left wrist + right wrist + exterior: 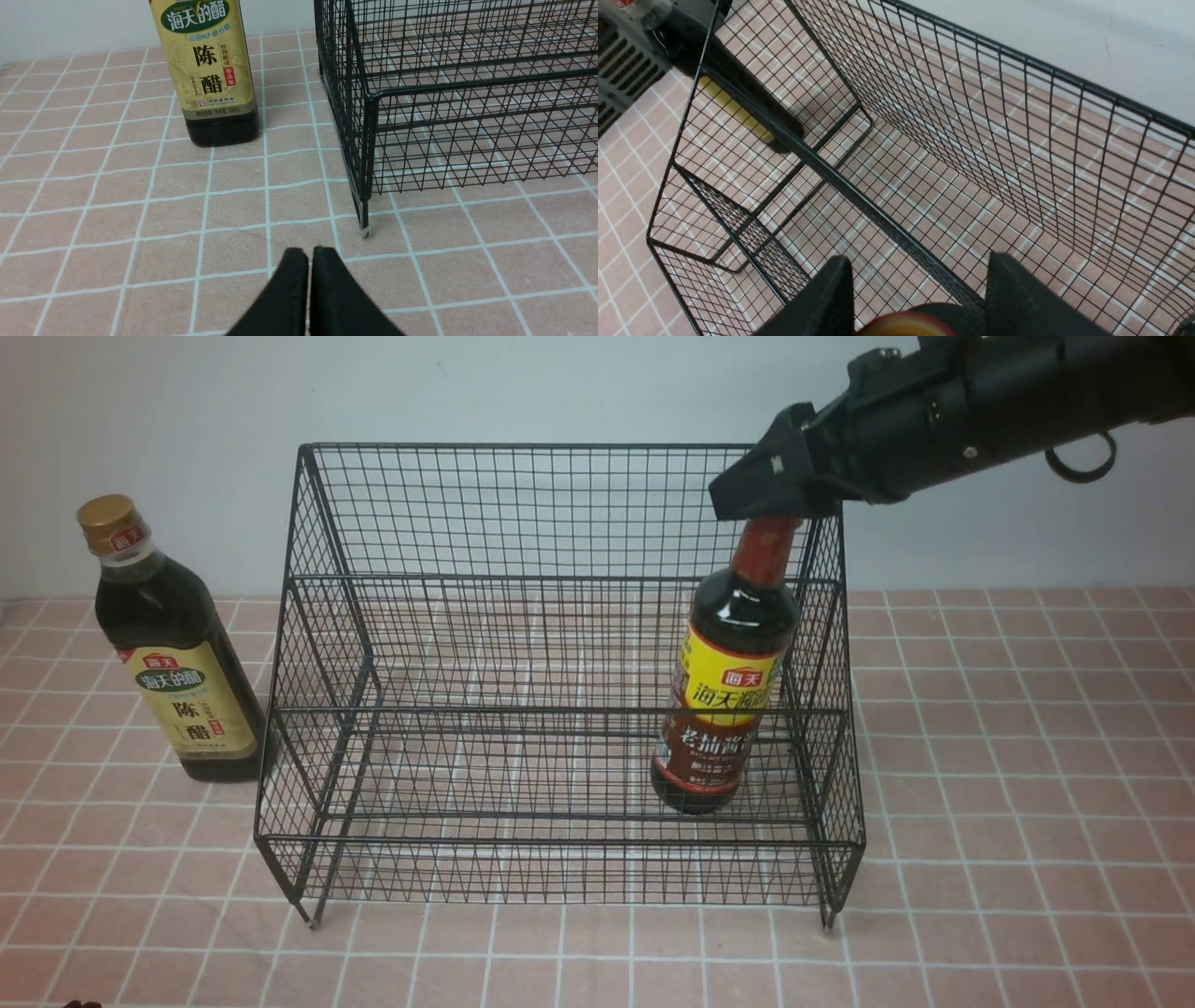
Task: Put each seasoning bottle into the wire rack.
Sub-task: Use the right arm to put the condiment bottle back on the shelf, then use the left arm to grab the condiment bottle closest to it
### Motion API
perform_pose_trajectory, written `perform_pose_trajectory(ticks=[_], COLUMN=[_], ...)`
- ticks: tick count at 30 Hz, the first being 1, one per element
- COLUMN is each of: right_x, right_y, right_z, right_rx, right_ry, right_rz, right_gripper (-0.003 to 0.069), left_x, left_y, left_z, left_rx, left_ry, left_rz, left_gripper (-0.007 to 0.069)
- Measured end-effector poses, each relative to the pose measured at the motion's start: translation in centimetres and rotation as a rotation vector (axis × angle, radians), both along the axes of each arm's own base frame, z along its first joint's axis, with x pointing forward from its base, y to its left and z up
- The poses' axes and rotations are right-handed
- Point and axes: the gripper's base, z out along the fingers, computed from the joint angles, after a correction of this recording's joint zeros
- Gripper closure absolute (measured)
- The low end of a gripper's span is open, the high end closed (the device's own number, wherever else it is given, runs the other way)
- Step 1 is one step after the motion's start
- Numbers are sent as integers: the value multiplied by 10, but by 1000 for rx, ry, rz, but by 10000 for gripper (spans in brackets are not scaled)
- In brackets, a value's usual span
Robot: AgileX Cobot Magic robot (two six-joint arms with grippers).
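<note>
My right gripper (761, 509) hangs over the wire rack (523, 446), its jaws apart on either side of the cap of the brown-red-necked bottle (724, 709). The bottle stands inside the rack at the right end, toward the near side, directly below the fingers. The gold-capped bottle (177, 653) stands on the checked cloth just left of the rack, outside it. My left gripper (308, 261) sits low over the cloth near the rack's near left leg, its fingers pressed together on nothing.
</note>
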Motion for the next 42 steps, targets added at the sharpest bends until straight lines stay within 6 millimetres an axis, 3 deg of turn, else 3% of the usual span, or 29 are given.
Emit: perform_pose_trajectory(ticks=[11,23,34,38,42], right_x=[-9,-7,-32,-59,-93], right_y=[29,28,13,-6,-46], right_z=[3,8,63,95,126], right_rx=[9,36,104,70,-5], right_ry=[-51,-70,-257,-358,-416], right_rz=[35,-18,-89,-115,-212], right_gripper=[302,300,302,391,591], left_x=[0,0,0,0,0], left_y=[0,0,0,0,0], left_z=[0,0,0,0,0], left_rx=[0,0,0,0,0], left_ry=[0,0,0,0,0], left_rz=[0,0,0,0,0], left_gripper=[631,631,631,631,631])
